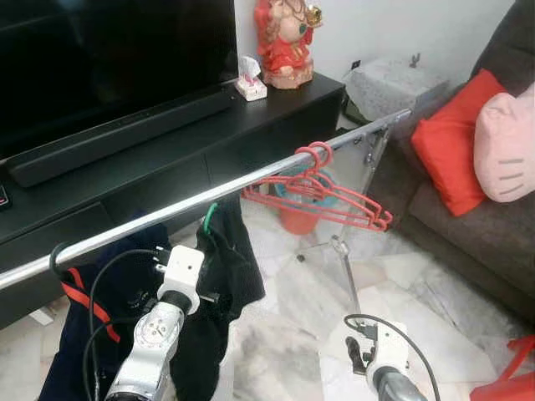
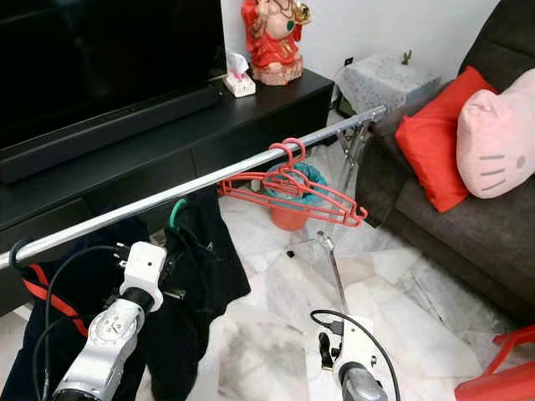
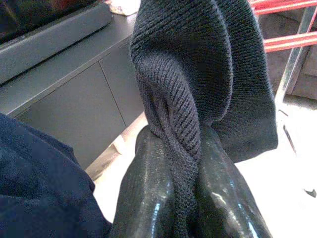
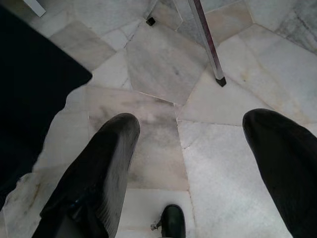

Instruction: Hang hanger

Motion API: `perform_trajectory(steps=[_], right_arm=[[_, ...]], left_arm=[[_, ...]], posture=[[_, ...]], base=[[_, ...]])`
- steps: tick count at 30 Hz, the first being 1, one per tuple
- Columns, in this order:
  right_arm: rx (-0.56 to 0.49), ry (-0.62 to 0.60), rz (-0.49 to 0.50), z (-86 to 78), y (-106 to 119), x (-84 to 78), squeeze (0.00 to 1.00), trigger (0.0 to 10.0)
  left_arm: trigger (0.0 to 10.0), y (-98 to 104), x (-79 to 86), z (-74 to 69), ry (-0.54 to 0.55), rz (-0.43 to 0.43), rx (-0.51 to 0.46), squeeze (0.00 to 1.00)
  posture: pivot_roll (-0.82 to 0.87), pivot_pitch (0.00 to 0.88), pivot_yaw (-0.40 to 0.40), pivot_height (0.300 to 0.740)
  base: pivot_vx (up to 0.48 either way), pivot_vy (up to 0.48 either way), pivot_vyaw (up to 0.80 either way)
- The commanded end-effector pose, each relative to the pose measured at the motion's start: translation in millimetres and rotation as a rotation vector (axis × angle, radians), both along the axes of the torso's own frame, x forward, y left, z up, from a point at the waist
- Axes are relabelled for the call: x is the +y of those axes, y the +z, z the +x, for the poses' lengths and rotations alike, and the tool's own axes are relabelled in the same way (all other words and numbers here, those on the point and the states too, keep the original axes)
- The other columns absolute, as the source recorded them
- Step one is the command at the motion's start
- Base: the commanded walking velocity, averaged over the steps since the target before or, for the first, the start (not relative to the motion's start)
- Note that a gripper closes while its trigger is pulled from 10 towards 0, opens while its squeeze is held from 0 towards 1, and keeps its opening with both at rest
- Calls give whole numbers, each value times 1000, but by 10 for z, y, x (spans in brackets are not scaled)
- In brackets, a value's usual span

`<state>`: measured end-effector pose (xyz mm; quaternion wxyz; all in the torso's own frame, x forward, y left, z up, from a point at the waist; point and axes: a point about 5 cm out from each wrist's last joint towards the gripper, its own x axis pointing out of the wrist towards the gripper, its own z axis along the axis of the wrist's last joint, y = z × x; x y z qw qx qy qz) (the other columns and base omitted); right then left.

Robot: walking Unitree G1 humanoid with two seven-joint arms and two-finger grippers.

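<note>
A silver clothes rail (image 1: 251, 180) runs slantwise across the room. Two or three red hangers (image 1: 322, 188) hang empty on it near its far end. Closer to me, a green hanger hook (image 1: 208, 215) sits just below the rail and carries a dark knit garment (image 1: 226, 267). My left gripper (image 3: 183, 148) is raised just under the rail and shut on a fold of that garment (image 3: 198, 74). My right gripper (image 4: 190, 134) hangs low over the marble floor, open, with nothing between its fingers (image 4: 99, 163).
A dark blue garment with red trim (image 1: 84, 309) hangs at the rail's near end. Behind the rail stands a black TV console (image 1: 251, 117) with a soundbar, tissue box and red figurine. An orange bin (image 1: 297, 217) and the rack's leg (image 1: 347, 267) stand below. A sofa (image 1: 468, 217) lies on the right.
</note>
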<state>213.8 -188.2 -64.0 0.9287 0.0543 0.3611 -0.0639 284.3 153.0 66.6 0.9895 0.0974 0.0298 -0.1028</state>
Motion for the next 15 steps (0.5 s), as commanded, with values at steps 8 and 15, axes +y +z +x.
perform_trajectory(steps=[8, 15], right_arm=[[11, 18, -10, -9, -7, -7, 0, 10000], [13, 20, -8, -14, -10, -4, 0, 10000]], left_arm=[[10000, -31, -91, -12, -1, 5, 17, 0], [10000, -45, -85, -29, -4, 1, 27, 0]], posture=[[-14, 0, -14, 740], [-15, 0, -12, 740]], base=[[0, 0, 0], [0, 0, 0]])
